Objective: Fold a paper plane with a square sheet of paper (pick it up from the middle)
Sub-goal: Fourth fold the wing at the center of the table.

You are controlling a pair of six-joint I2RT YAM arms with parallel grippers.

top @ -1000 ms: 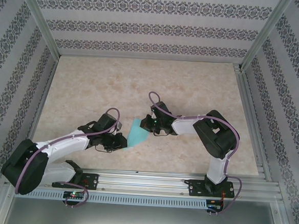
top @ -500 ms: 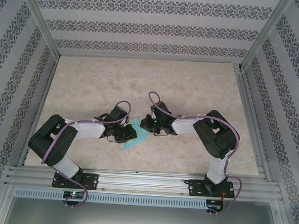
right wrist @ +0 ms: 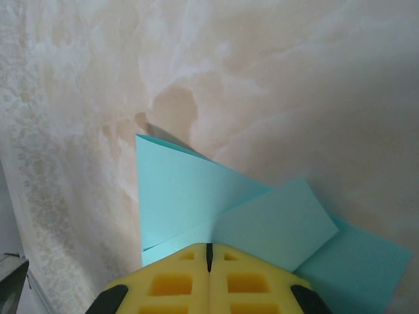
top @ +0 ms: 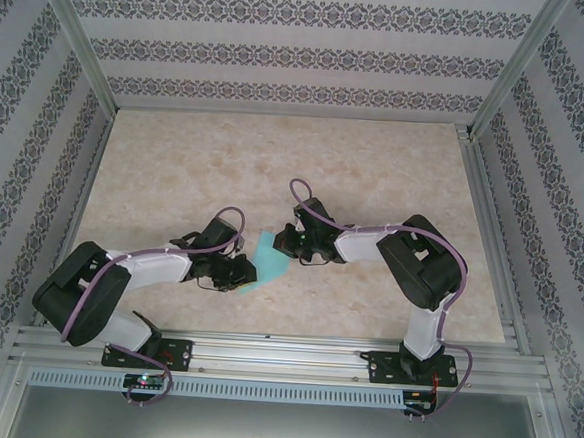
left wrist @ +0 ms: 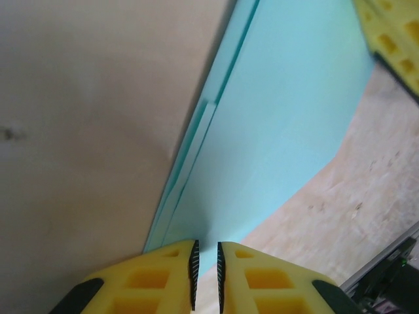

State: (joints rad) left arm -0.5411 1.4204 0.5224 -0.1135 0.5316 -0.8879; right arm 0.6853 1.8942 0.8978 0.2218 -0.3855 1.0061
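- The table (top: 375,185) is a pale beige marbled slab. It is boxed in by walls (top: 283,58) papered in grey floral stripes, with an aluminium frame (top: 263,352) along the near edge.
- The sheet of paper (top: 269,260), plain turquoise, lies near the middle of the table, towards the near side, between the two claws. It is partly folded: in the right wrist view a lighter flap (right wrist: 275,222) lies slantwise over the layer under it, and one sharp corner points away.
- The left gripper (top: 240,273) sits at the paper's near-left edge. Up close its yellow fingers (left wrist: 157,278) stand a narrow slit apart, and the turquoise edge runs into that slit. I cannot tell whether the black pads actually pinch it.
- The right gripper (top: 282,244) is at the paper's far-right edge. Its two fingers are pressed together with no gap, and the paper runs out from under their tips. From the left wrist view, a yellow finger (left wrist: 393,39) of it sits over the sheet's far corner.
- The left arm (top: 148,269) lies low and stretched rightwards from its base, elbow out to the left.
- The right arm (top: 419,263) rises from its base, bends at the elbow and reaches left. A purple cable (top: 296,187) loops above its wrist.
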